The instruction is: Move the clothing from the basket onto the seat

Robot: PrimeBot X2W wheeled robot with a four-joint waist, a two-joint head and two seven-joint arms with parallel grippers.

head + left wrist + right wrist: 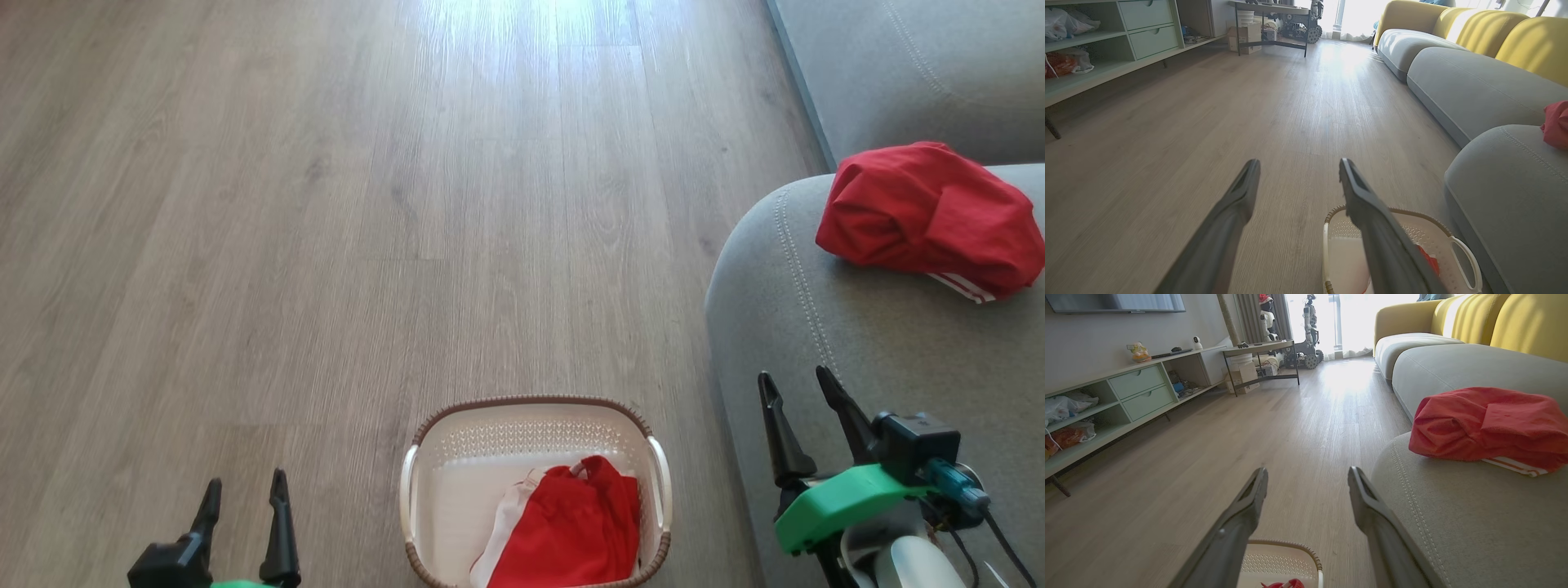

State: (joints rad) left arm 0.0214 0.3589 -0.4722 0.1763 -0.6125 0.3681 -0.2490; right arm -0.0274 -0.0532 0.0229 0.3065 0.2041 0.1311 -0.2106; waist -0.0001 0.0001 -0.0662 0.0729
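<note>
A red garment lies bunched on the rounded end of the grey sofa, and a second red garment with white trim sits in the white basket on the wooden floor just beside the sofa. The left end effector hovers left of the basket, fingers spread and empty. The right end effector hangs over the sofa's edge, likewise spread and empty.
</note>
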